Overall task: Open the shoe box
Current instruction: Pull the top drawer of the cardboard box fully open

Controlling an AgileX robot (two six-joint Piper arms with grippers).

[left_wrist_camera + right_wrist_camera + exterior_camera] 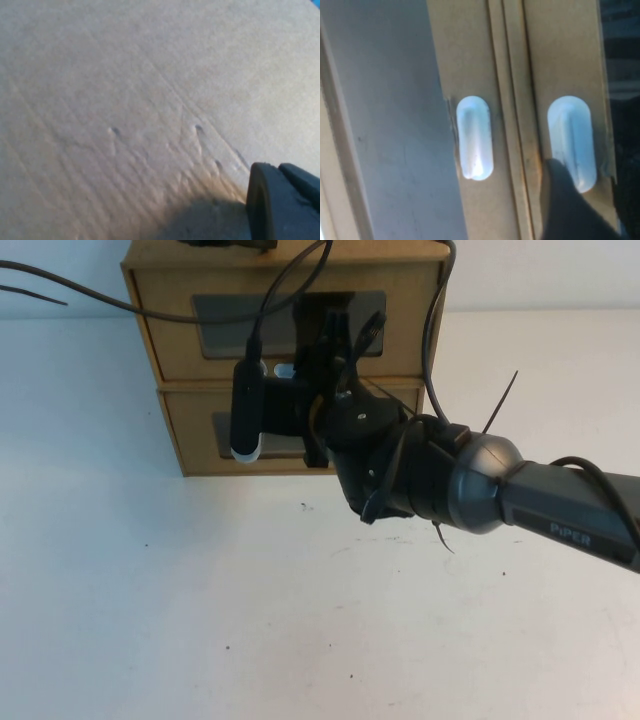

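We list brown cardboard shoe boxes (180, 340), stacked far | right gripper (345, 318) at their fronts, released | left gripper (282, 202) near cardboard face (125, 100), state untellable.

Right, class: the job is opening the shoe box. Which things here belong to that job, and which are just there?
For the job:
upper shoe box; lower shoe box; white handles; right gripper, at the box fronts by the handles; left gripper, close against cardboard.

Just there:
white table; black cables.

Robot lab bench: plain white table (150, 620), cabled Piper arm (560, 505).
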